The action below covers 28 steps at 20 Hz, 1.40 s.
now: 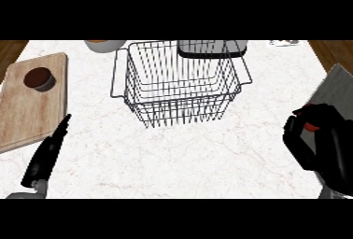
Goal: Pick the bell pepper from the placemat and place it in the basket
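Head view, right hand (pixel 322 142) fingers curled round bell pepper (pixel 312 125) (mostly hidden), over placemat (pixel 334 91) edge, well apart from basket (pixel 180 84)

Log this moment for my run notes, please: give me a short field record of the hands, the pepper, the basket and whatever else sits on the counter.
right hand: curled round a red bell pepper, beside the grey placemat
left hand: open, fingers straight, at lower left, holding nothing
basket: wire, top centre of counter, nothing visible inside
cutting board: wooden, far left, carrying a dark round cup
task stage: pepper in hand, not yet in basket
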Each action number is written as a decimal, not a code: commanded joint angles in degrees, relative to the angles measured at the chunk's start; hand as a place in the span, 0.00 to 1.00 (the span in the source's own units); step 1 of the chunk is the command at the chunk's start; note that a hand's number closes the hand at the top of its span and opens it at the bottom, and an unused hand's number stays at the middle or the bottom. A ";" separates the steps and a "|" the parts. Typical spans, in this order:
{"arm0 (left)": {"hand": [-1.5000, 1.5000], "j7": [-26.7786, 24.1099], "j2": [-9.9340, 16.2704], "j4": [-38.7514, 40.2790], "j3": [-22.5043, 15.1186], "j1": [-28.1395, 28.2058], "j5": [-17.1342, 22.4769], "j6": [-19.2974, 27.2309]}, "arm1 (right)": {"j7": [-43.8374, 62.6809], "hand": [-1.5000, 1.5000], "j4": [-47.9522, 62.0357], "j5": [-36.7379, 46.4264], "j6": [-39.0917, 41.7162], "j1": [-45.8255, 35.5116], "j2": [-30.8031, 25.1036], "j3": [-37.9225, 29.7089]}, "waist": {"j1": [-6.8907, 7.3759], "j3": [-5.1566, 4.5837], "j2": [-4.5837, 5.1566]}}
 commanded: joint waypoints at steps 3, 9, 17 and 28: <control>0.50 1.71 -0.91 -1.18 -1.14 -1.06 -1.00 -0.10 | 12.86 1.00 -22.74 -0.59 24.39 -5.89 1.98 6.48 | 0.73 0.29 0.26; 0.50 -0.99 -0.79 2.72 0.05 -2.59 -1.16 -0.84 | 33.22 1.00 -24.86 -9.44 39.52 -24.48 2.89 9.79 | 1.85 0.31 0.78; 0.50 0.10 -2.28 -1.39 -0.32 -0.43 -1.34 -1.61 | 50.85 1.00 -14.63 -22.02 42.86 -43.27 2.92 8.96 | 2.12 0.44 0.74; 0.50 -1.70 -2.04 2.60 2.23 -2.90 -1.70 -3.69 | 54.79 1.00 5.56 -25.12 28.78 -51.54 2.92 16.23 | 2.14 0.45 0.92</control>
